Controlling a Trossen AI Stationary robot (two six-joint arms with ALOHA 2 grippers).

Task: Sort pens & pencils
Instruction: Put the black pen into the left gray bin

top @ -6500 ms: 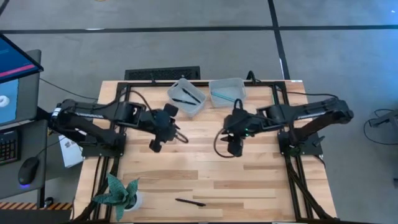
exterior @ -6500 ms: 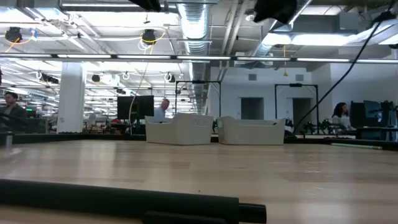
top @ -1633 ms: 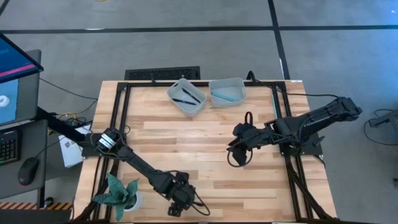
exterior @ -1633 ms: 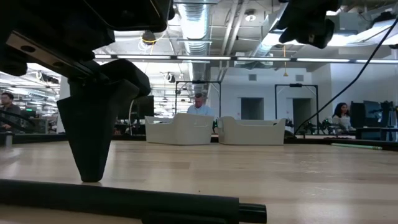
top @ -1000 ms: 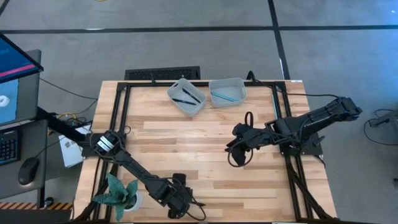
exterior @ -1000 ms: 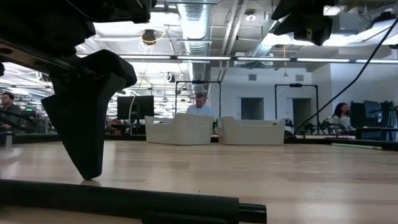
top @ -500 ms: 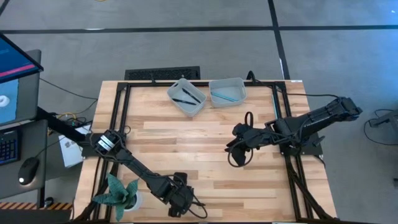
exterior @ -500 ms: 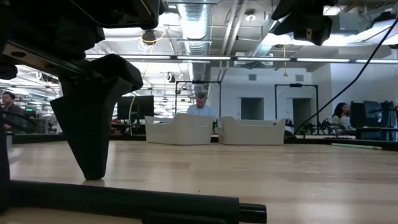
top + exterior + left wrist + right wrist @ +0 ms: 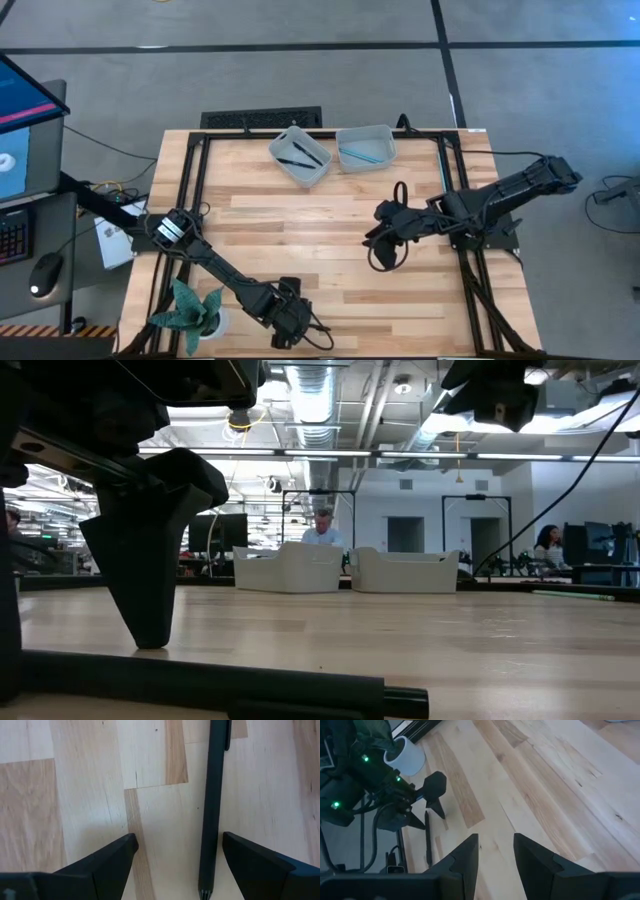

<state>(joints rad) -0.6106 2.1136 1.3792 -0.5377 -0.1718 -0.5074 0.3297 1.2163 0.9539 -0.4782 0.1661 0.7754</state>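
Now, change: left tool (image 9: 175, 865) has come down, fingers wide, straddling the black pen (image 9: 212, 805) on the table (image 9: 85, 795) (nothing gripped).
Meaning: closing comes next.
Right tool (image 9: 495, 855): part-open, empty.

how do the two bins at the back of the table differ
The left bin sits turned at an angle to the table edge and holds black sticks; the right bin sits nearly square to the edge and holds pale teal ones. The left bin also reaches a little nearer the table's middle. Both are pale grey open tubs, side by side at the far edge.
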